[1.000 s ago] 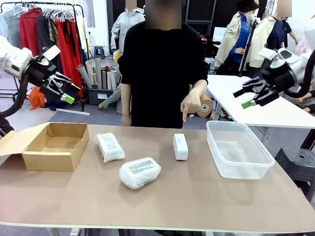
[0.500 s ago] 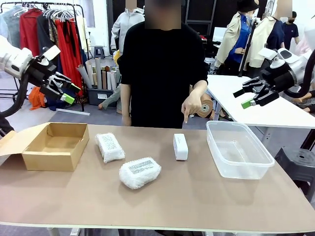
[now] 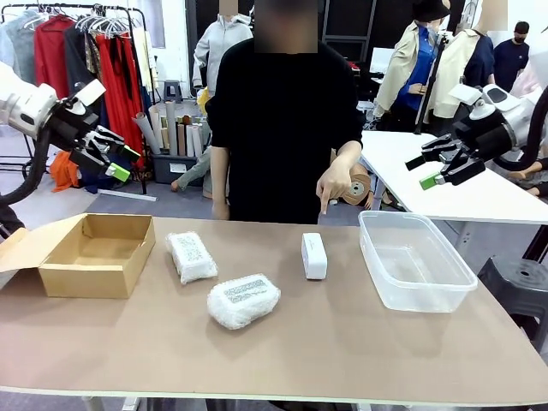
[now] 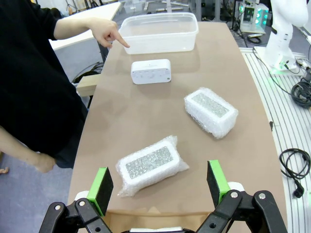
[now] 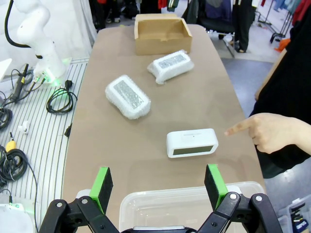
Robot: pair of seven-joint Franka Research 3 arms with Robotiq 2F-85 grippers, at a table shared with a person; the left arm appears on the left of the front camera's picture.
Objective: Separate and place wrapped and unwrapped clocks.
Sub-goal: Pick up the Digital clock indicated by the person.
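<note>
in the front view the left gripper (image 3: 120, 163) and right gripper (image 3: 432, 169) hang high over the ends of the table (image 3: 342, 360), jaws spread wide, holding nothing. the first wrapped clock (image 3: 191, 256) lies beside the cardboard box (image 3: 51, 272), the second wrapped clock (image 3: 243, 300) lies nearer the robot, and the bare clock (image 3: 314, 255) sits by the plastic tub (image 3: 467, 278), under the person's hand (image 3: 331, 182), which points down. in the left wrist view the first wrapped clock (image 4: 150, 164) lies between the fingers (image 4: 103, 183); gripping across its short side looks best. in the right wrist view the bare clock (image 5: 192, 142) lies just past the tub rim; closing on its long faces should hold it square.
</note>
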